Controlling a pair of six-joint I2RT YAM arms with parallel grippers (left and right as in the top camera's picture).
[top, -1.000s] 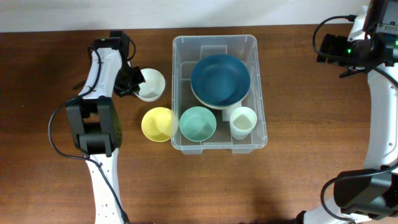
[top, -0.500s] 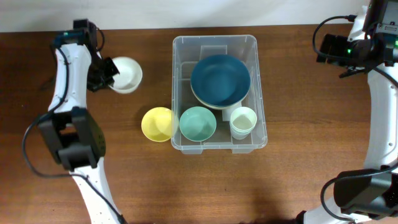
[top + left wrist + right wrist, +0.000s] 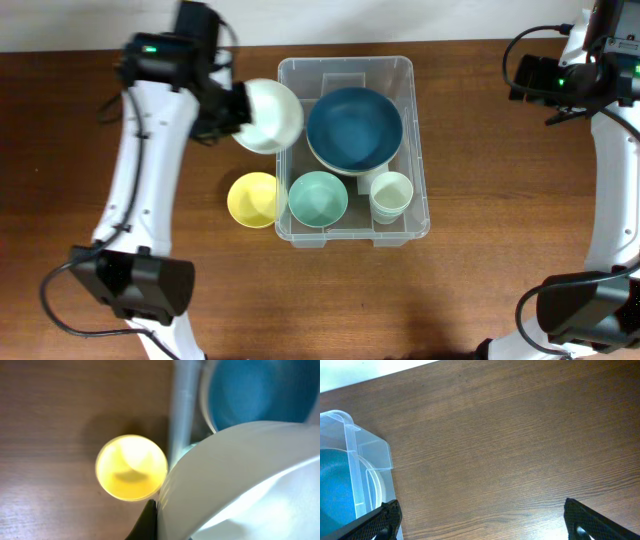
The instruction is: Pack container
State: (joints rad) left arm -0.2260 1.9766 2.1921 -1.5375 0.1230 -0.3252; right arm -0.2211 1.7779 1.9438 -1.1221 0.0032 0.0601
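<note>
The clear plastic container [image 3: 418, 150] stands mid-table and holds a large blue bowl [image 3: 354, 128], a teal bowl [image 3: 318, 198] and a pale cup [image 3: 391, 195]. My left gripper [image 3: 228, 112] is shut on a white bowl [image 3: 270, 116] and holds it tilted in the air over the container's left rim. In the left wrist view the white bowl [image 3: 240, 485] fills the lower right, one black finger [image 3: 148, 522] against its rim, above the container wall [image 3: 182, 405]. A yellow bowl [image 3: 253, 199] sits on the table left of the container, also in the left wrist view [image 3: 131, 467]. My right gripper [image 3: 480, 520] is open and empty, far right.
The brown wooden table [image 3: 500, 250] has bare room on the right and front. The right arm [image 3: 590, 80] stays at the far right edge. The container's corner [image 3: 360, 455] shows at the left of the right wrist view.
My left gripper has lifted the white bowl off the table at the left and carried it right, up to the container's left rim. The right arm has not moved.
</note>
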